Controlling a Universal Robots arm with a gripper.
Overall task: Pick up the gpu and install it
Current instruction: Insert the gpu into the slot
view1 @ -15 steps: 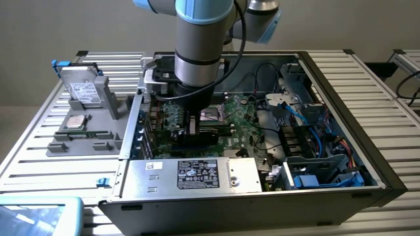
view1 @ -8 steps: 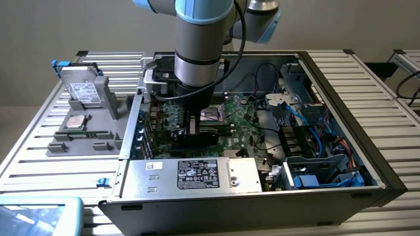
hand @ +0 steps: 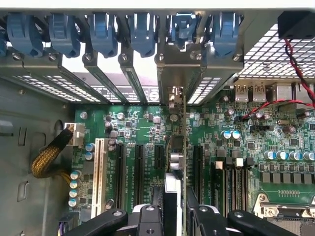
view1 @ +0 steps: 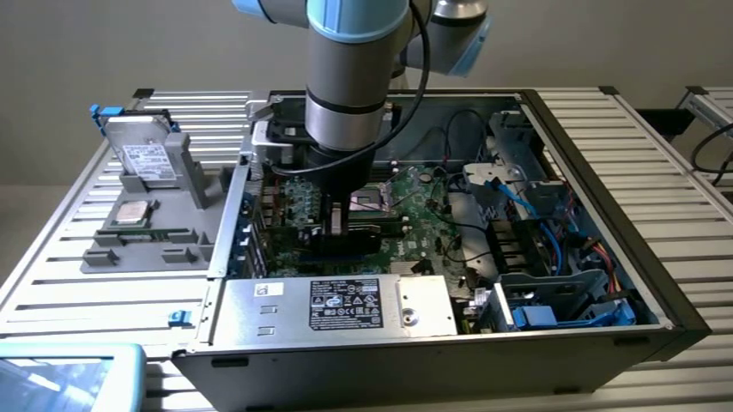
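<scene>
1. Centrally: gripper (hand: 177,216), black fingers (hand: 147,221) clamped from both sides on the gpu (hand: 183,128). The exterior view gives the arm standing upright inside the open computer case (view1: 641,283).
2. Gpu: the wrist view gives it edge-on, a thin green board upright over the motherboard (hand: 138,128), between two black expansion slots (hand: 120,167), its silver bracket end close to the rear slot openings. Whether it is seated in a slot cannot be told. In the exterior view the arm covers most of it.
3. Blue latches (hand: 103,29): a row along the case's rear wall above the slot covers, seen from the wrist.
4. Braided yellow cable (hand: 49,157) and red-and-black wires (hand: 295,73): at opposite sides of the board, wrist view.
5. Power supply (view1: 332,305): silver box with a label, at 6 o'clock from the gripper, exterior view.
6. Drive bay with blue cables (view1: 550,300): at 4 o'clock.
7. Hard drive (view1: 147,154): at 9 o'clock, outside the case, tilted on a grey fixture (view1: 149,240).
8. Slatted metal table (view1: 641,137): under everything.
</scene>
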